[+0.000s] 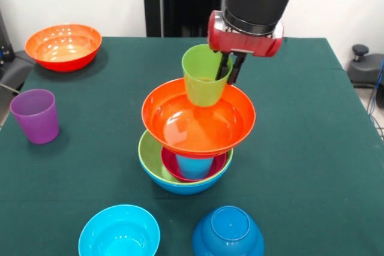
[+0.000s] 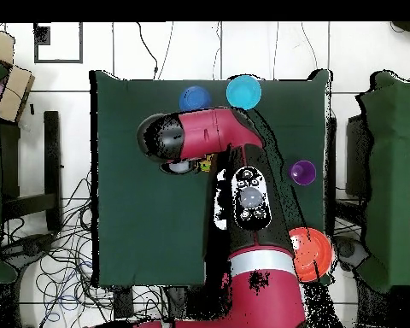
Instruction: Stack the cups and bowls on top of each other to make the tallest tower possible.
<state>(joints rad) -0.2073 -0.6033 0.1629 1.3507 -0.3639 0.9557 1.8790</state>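
Gripper point(image 1: 230, 67) pinches the rim of the green cup point(image 1: 204, 76), one finger inside, one outside.
The cup is held over the orange bowl point(image 1: 198, 118) on top of the tower point(image 1: 187, 166) in the middle of the table point(image 1: 312, 148). A purple cup point(image 1: 36, 116) stands well apart.

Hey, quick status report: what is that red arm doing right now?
Gripper shut on lime green plastic cup. Cup held over large orange bowl topping the tower. Nothing in the way.
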